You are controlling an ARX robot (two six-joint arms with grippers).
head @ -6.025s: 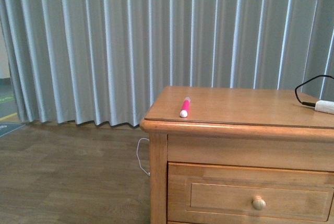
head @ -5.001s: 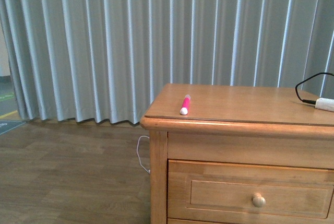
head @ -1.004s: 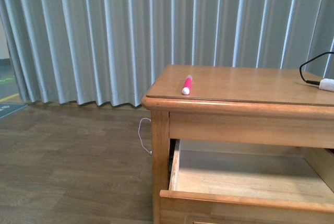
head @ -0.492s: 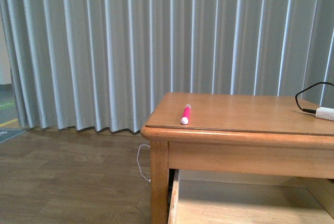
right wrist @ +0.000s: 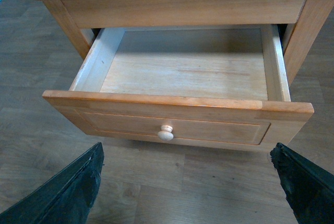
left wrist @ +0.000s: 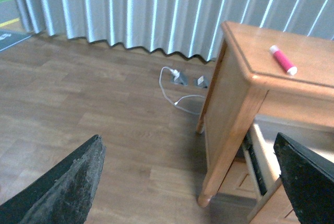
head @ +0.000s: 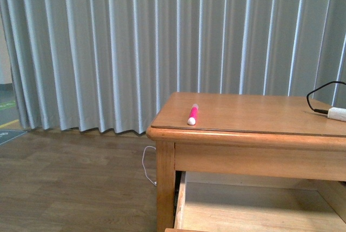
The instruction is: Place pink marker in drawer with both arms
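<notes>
The pink marker (head: 192, 113) with its white cap toward me lies on the wooden cabinet top (head: 254, 110) near its left front edge; it also shows in the left wrist view (left wrist: 282, 59). The drawer (right wrist: 182, 106) is pulled out, its pale interior (head: 254, 210) empty, knob (right wrist: 166, 133) facing the right wrist camera. My left gripper (left wrist: 193, 182) is open over the floor, left of the cabinet. My right gripper (right wrist: 188, 182) is open in front of the drawer's front panel, apart from the knob. Neither arm shows in the front view.
A white cylinder with a black cable (head: 336, 113) lies at the cabinet top's right edge. Grey curtains (head: 135, 48) hang behind. A white cord and plugs (left wrist: 180, 85) lie on the wood floor by the cabinet's left leg (left wrist: 224, 151).
The drawer, shut six seconds ago, now stands pulled open. Over the last second the front view has tilted slightly down, showing a little more of the drawer. The marker has not moved.
</notes>
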